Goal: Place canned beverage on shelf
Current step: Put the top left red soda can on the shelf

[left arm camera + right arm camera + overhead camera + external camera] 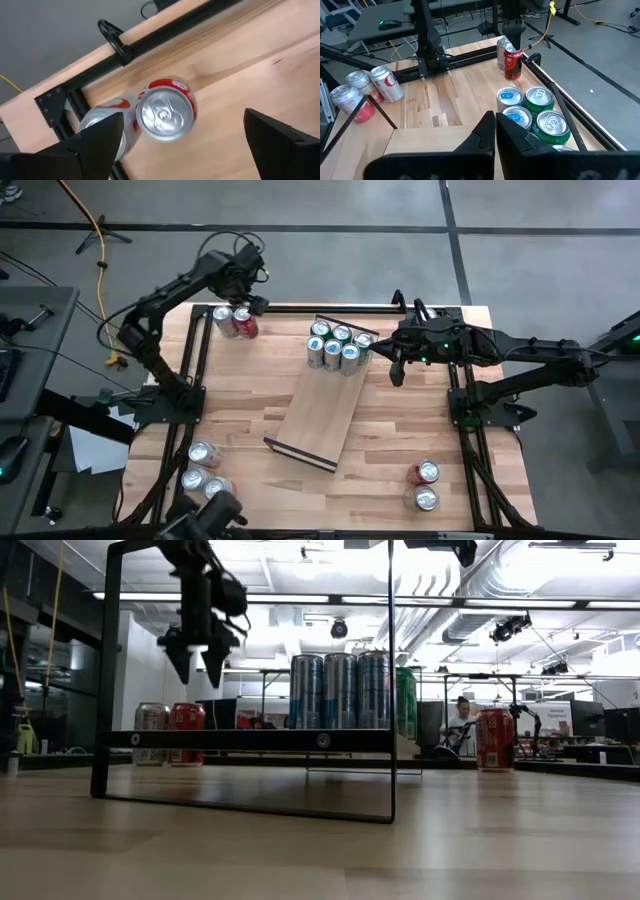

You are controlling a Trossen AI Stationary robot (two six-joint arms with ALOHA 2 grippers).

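Plainly risks toppling the red can (166,114) or its silver neighbour (102,131), touching at the table's far left corner, well off the shelf (318,412), should the wide-open left gripper (247,302) above descend off-centre; right gripper (398,363) shut, idle by the shelved cans (337,346).

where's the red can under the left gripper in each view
High view: red can at the table's far left corner, beside a silver can.
Low view: red can left of centre, below the open left gripper.
Left wrist view: red can centre, seen from above.
Right wrist view: red can at the far table edge.
Shared landmark: the silver can touching it.
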